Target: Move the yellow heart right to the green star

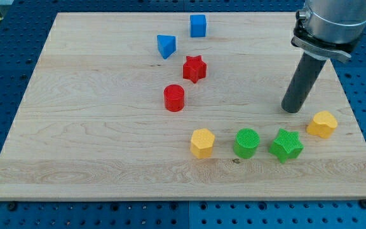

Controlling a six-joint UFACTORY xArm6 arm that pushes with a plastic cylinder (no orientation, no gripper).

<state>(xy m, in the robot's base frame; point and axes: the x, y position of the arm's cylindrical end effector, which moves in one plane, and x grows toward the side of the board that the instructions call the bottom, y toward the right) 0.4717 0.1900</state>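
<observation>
The yellow heart (pixel 322 124) lies near the board's right edge, just up and right of the green star (pixel 286 145). The two are close but a small gap shows between them. My tip (pixel 291 109) rests on the board above the green star and to the left of the yellow heart, touching neither. The dark rod rises from it toward the view's top right.
A green cylinder (pixel 246 142) sits left of the star, and a yellow hexagon (pixel 203 142) left of that. A red cylinder (pixel 174 98), red star (pixel 194 69), blue triangle (pixel 166 46) and blue cube (pixel 198 25) lie further up. The wooden board (pixel 75 140) is edged by blue pegboard.
</observation>
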